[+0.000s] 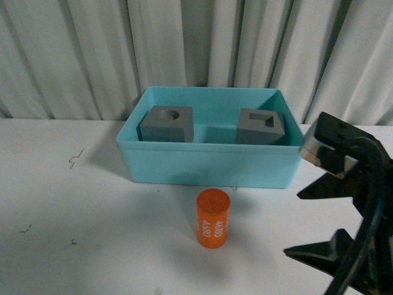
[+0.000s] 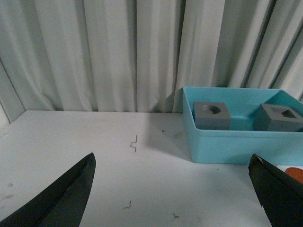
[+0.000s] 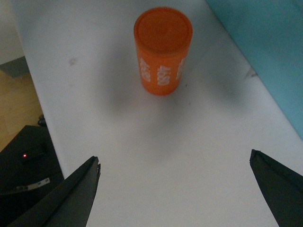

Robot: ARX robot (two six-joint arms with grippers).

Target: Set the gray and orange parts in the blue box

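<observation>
The orange cylinder (image 1: 213, 218) stands upright on the white table (image 1: 80, 203), low and centre in the front view. It is just in front of the blue box (image 1: 209, 166) and outside it, with a small gap between the two. Over in the lower right corner is the right gripper (image 1: 293, 222), at about the cylinder's height, near it but not touching. Its two dark fingers are spread wide with nothing between them. The right wrist view agrees: the cylinder (image 3: 163, 49) sits ahead of the gripper (image 3: 174, 160), clear of both fingers and roughly on the line running out between them, with the box wall (image 3: 265, 47) off to one side.

Both gray cubes are inside the box. In the front view the round-hole cube (image 1: 166, 123) sits at the left and the square-hole cube (image 1: 262, 126) at the right, well apart. The box's front wall hides their lower parts.

The left gripper (image 2: 171, 158) does not show in the front view. Its own wrist camera shows its fingers wide apart and empty over bare table, with the box (image 2: 227, 146) and both cubes well beyond them. A sliver of orange (image 2: 296, 173) is cut off at that frame's edge.

The white digits on the cylinder are too blurred to read surely. The right arm runs out of the front view at its right and lower edges. A pale curtain (image 1: 184, 43) fills the top of the frame.
</observation>
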